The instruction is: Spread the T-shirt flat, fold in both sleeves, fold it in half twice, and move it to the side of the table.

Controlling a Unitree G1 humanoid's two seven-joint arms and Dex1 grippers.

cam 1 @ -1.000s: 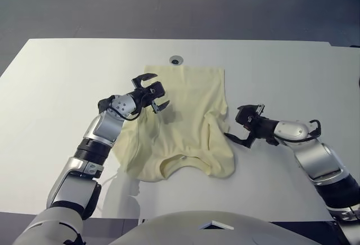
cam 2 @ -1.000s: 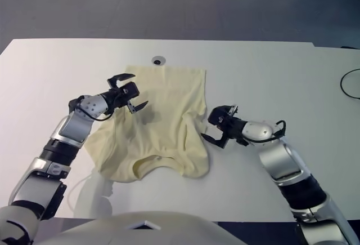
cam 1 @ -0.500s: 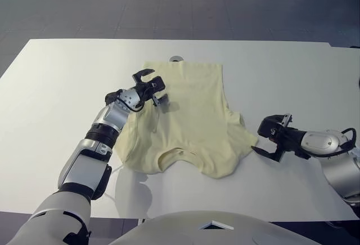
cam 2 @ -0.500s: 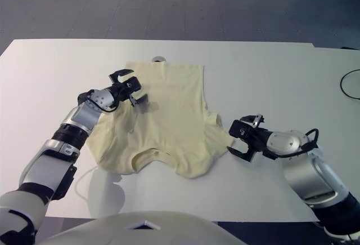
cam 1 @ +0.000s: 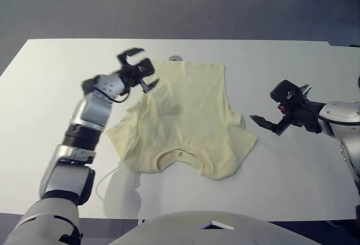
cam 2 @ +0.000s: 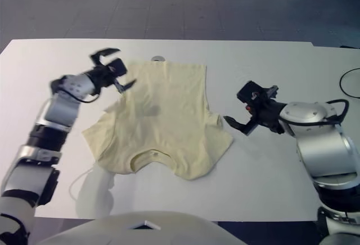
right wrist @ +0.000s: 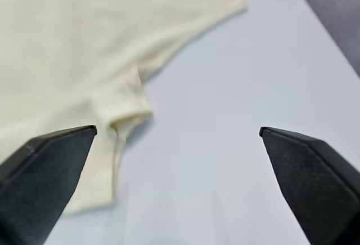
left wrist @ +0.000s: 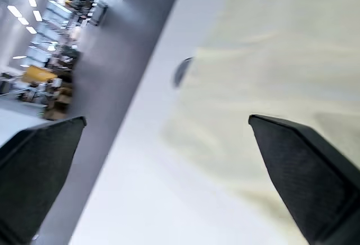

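A pale yellow T-shirt (cam 1: 188,118) lies spread on the white table (cam 1: 292,166), collar toward me, hem at the far side, both short sleeves out. My left gripper (cam 1: 138,69) hovers open above the shirt's far left corner, holding nothing. In the left wrist view its dark fingers (left wrist: 304,166) frame the shirt's edge (left wrist: 270,59) and bare table. My right gripper (cam 1: 269,107) is open just right of the right sleeve (cam 1: 244,138), apart from it. In the right wrist view that sleeve (right wrist: 121,110) lies at the left fingertip.
A round grommet hole (cam 1: 176,58) sits in the table just beyond the shirt's hem. A thin shadow falls at the front left. A black cable (cam 2: 351,84) loops at the right edge. Bare table lies to the left and right.
The right gripper drew the right sleeve outward, then let go and lifted clear. The left gripper rose and swung toward the far left corner. The shirt now lies wider.
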